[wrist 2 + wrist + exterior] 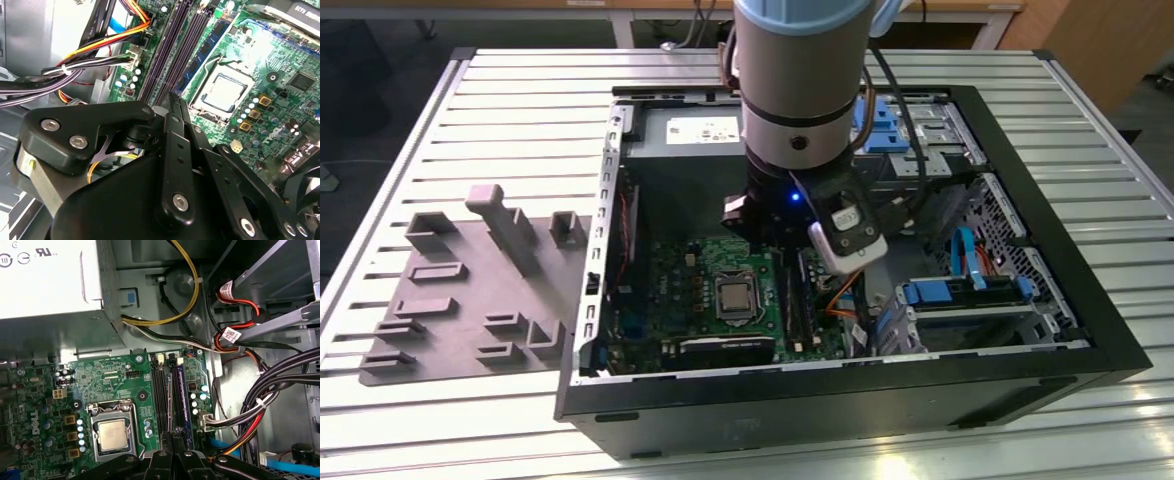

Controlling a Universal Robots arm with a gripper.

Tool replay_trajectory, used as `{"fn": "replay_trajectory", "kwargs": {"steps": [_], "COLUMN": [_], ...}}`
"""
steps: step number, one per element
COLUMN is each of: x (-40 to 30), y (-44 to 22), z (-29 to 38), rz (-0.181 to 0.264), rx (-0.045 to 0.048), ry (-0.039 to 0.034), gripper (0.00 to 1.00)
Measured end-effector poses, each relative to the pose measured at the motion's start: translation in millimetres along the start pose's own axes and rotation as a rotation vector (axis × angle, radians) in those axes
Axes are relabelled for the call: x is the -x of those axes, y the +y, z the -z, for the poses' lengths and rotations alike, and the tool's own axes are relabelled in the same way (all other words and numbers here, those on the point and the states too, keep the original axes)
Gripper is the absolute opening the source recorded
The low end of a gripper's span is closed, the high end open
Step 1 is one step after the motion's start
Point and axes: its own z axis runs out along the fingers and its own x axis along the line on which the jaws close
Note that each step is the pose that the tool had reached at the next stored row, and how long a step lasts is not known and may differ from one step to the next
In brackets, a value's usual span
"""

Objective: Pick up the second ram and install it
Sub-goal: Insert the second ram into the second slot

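Inside the open computer case [854, 410], which is laid on the slatted tabletop [494, 120], the pincer [173, 434] is held low over the memory slots [159, 395] of the green motherboard [100, 375]. Its fingers are seen drawn together. The second ram [185, 400] is seen standing on edge among those slots, just beside the fingertips. Whether it is clamped cannot be told.
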Motion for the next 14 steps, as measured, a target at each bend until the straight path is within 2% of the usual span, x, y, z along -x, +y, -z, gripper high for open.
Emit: {"fn": "replay_trajectory", "kwargs": {"steps": [14], "x": [-0.6], "y": [-0.2], "z": [-3.0], "rz": [0.0], "rx": [0.0], "ry": [0.0], "gripper": [0.12]}}
